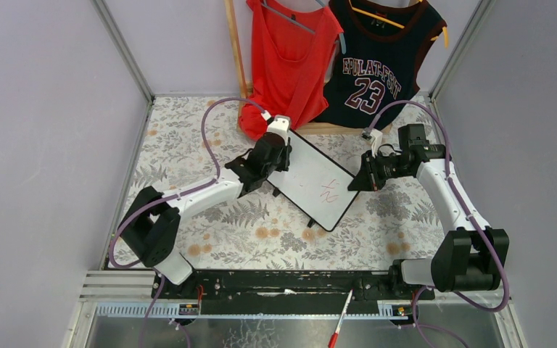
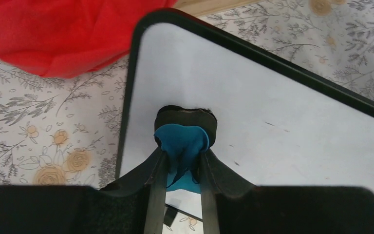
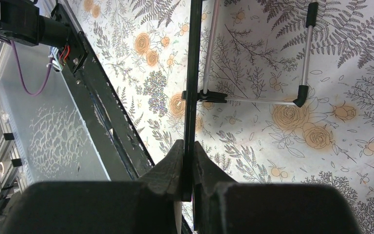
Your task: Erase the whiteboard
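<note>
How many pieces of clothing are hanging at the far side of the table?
2: a red tank top at the far centre, and a dark jersey numbered 23 immediately to its right. More may be hidden beyond the frame.

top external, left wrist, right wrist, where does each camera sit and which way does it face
Top external: above and behind the arm bases, looking down at the floral table; both arms show whole, the whiteboard between them.
Left wrist: on the left arm, facing down past the left gripper, shut on a blue and black eraser at the board's face.
Right wrist: on the right arm, facing back towards the bases; the right gripper pinches the board's edge.
Shared: all three show the whiteboard.
</note>
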`<state>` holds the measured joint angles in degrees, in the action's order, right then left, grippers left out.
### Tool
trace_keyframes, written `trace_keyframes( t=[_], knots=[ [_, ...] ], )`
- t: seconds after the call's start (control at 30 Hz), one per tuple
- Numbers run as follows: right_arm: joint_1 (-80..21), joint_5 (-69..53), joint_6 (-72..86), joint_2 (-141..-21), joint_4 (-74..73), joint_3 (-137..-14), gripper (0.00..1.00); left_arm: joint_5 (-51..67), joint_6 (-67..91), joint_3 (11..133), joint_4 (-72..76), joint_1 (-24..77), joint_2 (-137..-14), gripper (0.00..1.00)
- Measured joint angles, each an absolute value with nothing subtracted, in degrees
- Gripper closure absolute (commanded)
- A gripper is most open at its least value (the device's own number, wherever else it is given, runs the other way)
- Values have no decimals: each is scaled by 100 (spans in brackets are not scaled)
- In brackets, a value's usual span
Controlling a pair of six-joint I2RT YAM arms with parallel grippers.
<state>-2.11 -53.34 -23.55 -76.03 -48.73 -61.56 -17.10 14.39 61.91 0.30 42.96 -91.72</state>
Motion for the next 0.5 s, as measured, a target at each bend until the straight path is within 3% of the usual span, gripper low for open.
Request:
trace_keyframes(
  t=[0.23,0.5],
  knots=[
    [-224,-5343,-2359,-7603,-4901,-6160,100,-1428,1424,6191,32,4169,-9185,100],
    [-220,-5271,-2257,-7603,-5002,-6165,100,-1594,1431,6285,38,4952,-9415,100]
  ],
)
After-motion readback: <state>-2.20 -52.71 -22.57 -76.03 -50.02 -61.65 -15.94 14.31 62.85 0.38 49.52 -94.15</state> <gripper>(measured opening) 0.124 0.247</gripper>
